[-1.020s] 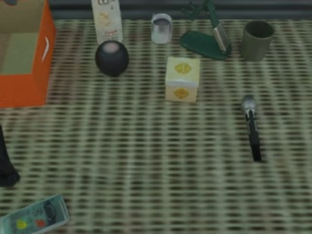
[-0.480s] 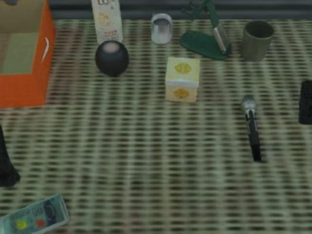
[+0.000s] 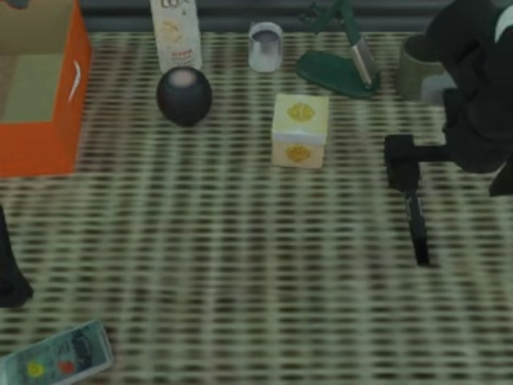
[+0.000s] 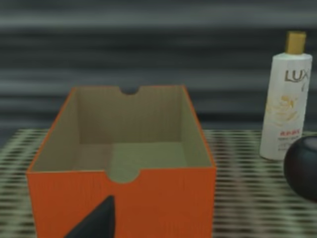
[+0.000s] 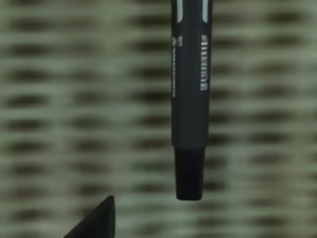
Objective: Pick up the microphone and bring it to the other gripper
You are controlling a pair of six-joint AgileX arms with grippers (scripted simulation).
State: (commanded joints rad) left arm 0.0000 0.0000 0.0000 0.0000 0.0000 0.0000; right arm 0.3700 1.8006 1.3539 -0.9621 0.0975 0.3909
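The microphone point(image 3: 417, 231) lies on the woven mat at the right of the top view, a slim black stick. Its black handle point(image 5: 188, 124) fills the middle of the right wrist view, tail end nearest the camera. My right gripper point(image 3: 401, 163) hangs over the head end and hides the mesh head. Only one dark fingertip point(image 5: 100, 219) shows in that view, off to the side of the handle, with nothing held. My left gripper point(image 3: 10, 281) stays parked at the left edge, one fingertip point(image 4: 99, 220) showing in front of the orange box.
An open orange box point(image 3: 48, 136) stands at the back left, with a black ball point(image 3: 183, 95) and white bottle point(image 3: 176, 32) beside it. A cream cube box point(image 3: 300, 131), white cup point(image 3: 265, 46), green stand point(image 3: 335, 72) and olive cup point(image 3: 413, 64) lie behind. A flat teal printed box sits front left.
My right arm has come in from the right edge and now reaches over the microphone's head, covering it. The microphone and the left arm have not moved.
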